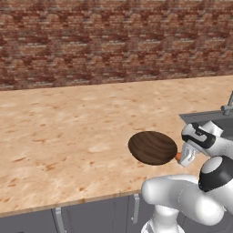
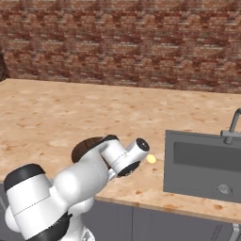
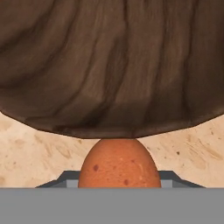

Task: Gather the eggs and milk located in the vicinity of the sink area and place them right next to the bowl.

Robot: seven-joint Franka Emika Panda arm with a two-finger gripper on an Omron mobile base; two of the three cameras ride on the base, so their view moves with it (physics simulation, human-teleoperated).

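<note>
My gripper point(image 1: 181, 157) is shut on the orange-brown egg point(image 1: 178, 156), low over the counter at the right edge of the dark wood-grain bowl point(image 1: 152, 147). In the hand view the egg point(image 3: 118, 164) sits between the fingertips point(image 3: 65, 178), its tip just under the bowl's rim point(image 3: 109, 65). The pale yellowish egg point(image 2: 151, 159) lies on the counter between my hand and the sink point(image 2: 202, 164). My arm hides most of the bowl point(image 2: 84, 147) in the right base view. The milk is out of view.
The sink's basin has a drain point(image 2: 225, 189) and a curved grey tap point(image 2: 233, 124) behind it. A brick wall point(image 1: 113, 41) closes off the back of the wide wooden counter point(image 1: 68, 127). The counter's front edge point(image 1: 68, 202) runs above grey cabinets.
</note>
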